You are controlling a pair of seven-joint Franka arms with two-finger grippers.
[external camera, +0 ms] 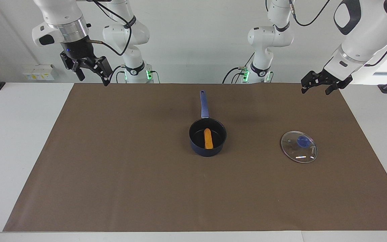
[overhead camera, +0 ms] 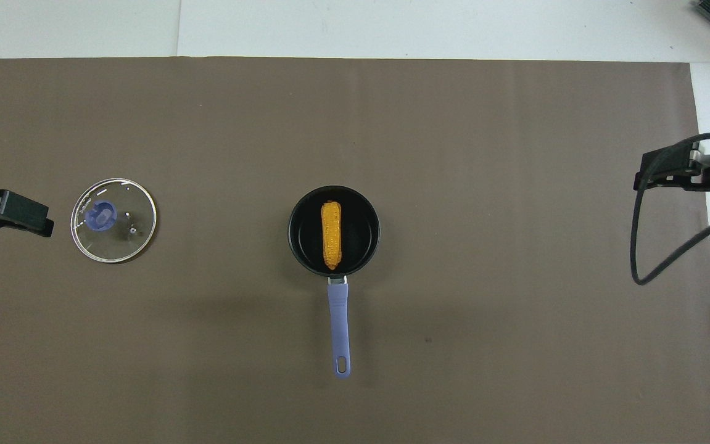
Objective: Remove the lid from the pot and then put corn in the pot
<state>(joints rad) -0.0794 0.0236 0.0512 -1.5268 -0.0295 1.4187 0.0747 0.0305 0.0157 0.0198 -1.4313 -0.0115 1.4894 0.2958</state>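
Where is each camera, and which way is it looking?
Facing view: high across the table, looking at the robots; both arms and bases show, left gripper and right gripper raised.
Overhead view: high above the robots' end, looking steeply down; only the grippers poke in at the edges.
Shared: the pot holding the corn, the lid on the brown mat, half a turn apart.
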